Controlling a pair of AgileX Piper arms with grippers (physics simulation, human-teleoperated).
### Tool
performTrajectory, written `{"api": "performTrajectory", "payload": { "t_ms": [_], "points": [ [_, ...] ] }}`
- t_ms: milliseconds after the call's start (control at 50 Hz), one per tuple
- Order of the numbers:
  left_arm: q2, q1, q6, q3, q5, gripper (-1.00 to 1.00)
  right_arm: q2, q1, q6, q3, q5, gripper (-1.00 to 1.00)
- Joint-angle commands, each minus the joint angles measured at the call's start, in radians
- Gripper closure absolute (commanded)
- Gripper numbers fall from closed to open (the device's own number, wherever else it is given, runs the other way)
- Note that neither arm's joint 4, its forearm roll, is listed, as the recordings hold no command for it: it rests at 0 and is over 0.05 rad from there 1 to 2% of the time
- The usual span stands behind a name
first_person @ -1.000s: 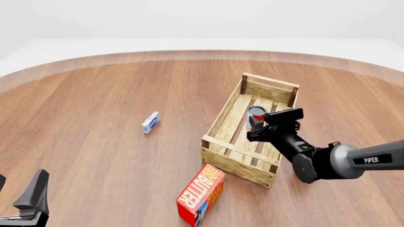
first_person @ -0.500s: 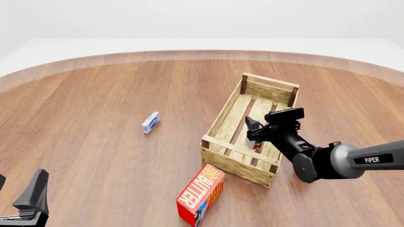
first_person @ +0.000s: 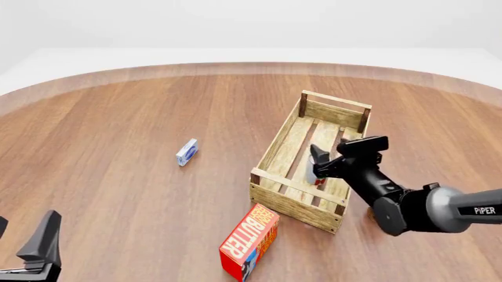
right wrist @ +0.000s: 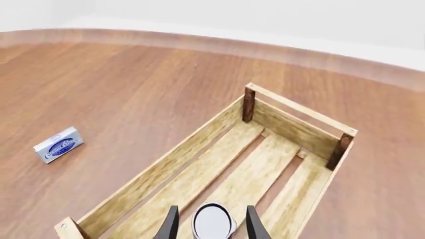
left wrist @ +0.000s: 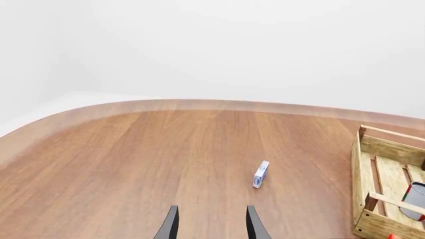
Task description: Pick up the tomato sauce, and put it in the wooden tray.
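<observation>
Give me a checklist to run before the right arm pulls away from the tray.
1. Tomato sauce inside the wooden tray: ok.
2. Can upright, lid up: ok in the right wrist view.
3. Right end effector open, fingers apart either side of the can: ok.
4. Fingers clear of the can's sides: cannot tell.
5. Butter box outside the tray, off the retreat path: ok.
6. Left end effector open, far from the tray: ok.
</observation>
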Motion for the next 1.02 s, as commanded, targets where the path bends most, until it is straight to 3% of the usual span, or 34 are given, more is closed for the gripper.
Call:
{"api": "performTrajectory", "payload": {
  "t_ms": [20,420,680,740,760,820,840,860,880,900,940,1020],
  "points": [
    [0.000,-0.002,0.008,0.007,-0.011,-1.00,-0.085,-0.004,0.000,0.083,-0.029,-1.00],
    [-0.001,-0.017,0.018,0.017,-0.020,-1.00,-0.294,0.034,-0.001,0.310,-0.121,-1.00],
    [-0.001,-0.023,0.023,0.025,-0.022,-1.00,-0.577,0.112,-0.005,0.483,-0.016,-1.00],
    [-0.001,-0.024,0.025,0.027,-0.020,-1.00,-0.773,0.130,0.018,0.597,0.067,-1.00],
    [-0.001,-0.024,0.025,0.027,-0.020,-1.00,-0.796,0.128,0.021,0.604,0.086,-1.00],
    [-0.001,-0.028,0.029,0.030,-0.019,-1.00,-0.981,0.136,0.027,0.606,0.274,-1.00],
    [-0.001,-0.028,0.029,0.030,-0.019,-1.00,-0.987,0.136,0.027,0.606,0.280,-1.00],
    [-0.001,-0.032,0.032,0.030,-0.018,-1.00,-1.123,0.141,0.035,0.607,0.406,-1.00],
    [-0.001,-0.033,0.032,0.030,-0.018,-1.00,-1.177,0.137,0.038,0.607,0.455,-1.00],
    [-0.001,-0.034,0.033,0.030,-0.018,-1.00,-1.321,0.135,0.041,0.607,0.588,-1.00],
    [-0.001,-0.038,0.038,0.031,-0.018,-1.00,-1.500,0.114,0.048,0.607,0.750,-1.00],
    [-0.001,-0.042,0.045,0.032,-0.017,-1.00,-1.690,0.076,0.061,0.607,0.933,-1.00]
  ]
}}
